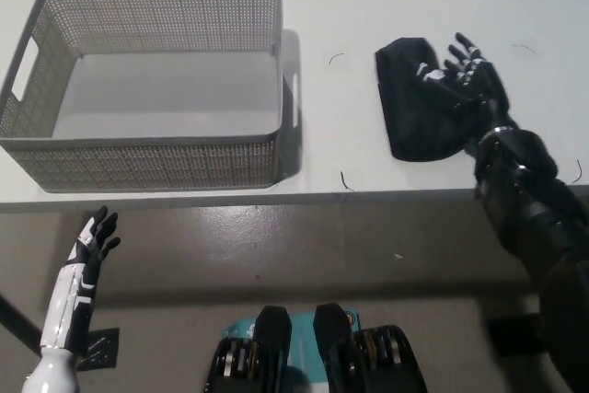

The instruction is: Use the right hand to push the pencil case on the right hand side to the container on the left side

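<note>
The right robot hand [463, 80], fingers spread and holding nothing, lies against the right side of the black pencil case [411, 103] on the white worktop [331, 16], well right of the mesh container [147, 80]; the case looks soft and light, best pushed broadside.

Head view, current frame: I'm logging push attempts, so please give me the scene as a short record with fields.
surface: white table
target: grey mesh container, on the left, nothing visible inside
object: black pencil case, on the right, apart from the container
right hand: black right hand, open, fingers spread, over the pencil case's right side
left hand: white left hand, open, at lower left, below the table edge
task state: pencil case not yet at the container
</note>
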Controlling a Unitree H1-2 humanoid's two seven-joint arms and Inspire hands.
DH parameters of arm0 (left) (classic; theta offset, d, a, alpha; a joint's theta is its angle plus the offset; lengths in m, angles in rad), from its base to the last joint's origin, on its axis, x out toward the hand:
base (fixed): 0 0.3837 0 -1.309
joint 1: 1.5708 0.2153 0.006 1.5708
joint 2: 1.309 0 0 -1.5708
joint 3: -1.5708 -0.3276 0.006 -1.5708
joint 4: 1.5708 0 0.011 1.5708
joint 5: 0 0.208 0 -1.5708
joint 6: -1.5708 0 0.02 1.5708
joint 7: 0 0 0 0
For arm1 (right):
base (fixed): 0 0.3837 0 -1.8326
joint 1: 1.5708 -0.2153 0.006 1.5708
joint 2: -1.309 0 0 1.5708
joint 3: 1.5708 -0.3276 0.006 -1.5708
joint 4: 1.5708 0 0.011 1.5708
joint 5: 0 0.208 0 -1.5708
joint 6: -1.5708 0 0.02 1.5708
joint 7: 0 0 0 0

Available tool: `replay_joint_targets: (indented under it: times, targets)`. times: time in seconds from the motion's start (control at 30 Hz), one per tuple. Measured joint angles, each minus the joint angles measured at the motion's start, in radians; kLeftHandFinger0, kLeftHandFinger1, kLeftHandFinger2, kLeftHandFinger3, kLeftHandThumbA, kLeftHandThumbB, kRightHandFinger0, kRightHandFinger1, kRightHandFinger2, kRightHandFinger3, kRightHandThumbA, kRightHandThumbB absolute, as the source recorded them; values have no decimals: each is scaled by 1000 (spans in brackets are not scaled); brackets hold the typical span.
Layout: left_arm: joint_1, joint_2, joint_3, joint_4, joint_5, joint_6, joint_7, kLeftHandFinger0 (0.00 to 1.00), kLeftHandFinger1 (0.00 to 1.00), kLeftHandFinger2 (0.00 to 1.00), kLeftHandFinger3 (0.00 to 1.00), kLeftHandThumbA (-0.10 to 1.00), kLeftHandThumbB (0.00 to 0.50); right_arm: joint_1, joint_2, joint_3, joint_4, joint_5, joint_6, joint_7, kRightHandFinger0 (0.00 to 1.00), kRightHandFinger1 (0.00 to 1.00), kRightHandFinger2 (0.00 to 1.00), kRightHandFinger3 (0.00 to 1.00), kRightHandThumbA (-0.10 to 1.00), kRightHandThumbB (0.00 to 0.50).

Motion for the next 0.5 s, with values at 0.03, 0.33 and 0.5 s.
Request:
replay_joint_targets:
  times: [0.03,0.33,0.5]
  targets:
    - [0,0,0,0,0,0,0,1000,1000,1000,1000,1000,109,0,8,0,0,0,0,0,1000,1000,1000,1000,1000,260]
    - [-7,0,1,0,2,0,0,1000,1000,1000,1000,1000,93,-7,94,1,0,0,-8,-5,1000,1000,1000,1000,1000,229]
    - [-9,0,1,0,3,0,0,1000,1000,1000,1000,1000,111,-18,148,-5,0,4,-11,-3,1000,1000,1000,1000,1000,270]
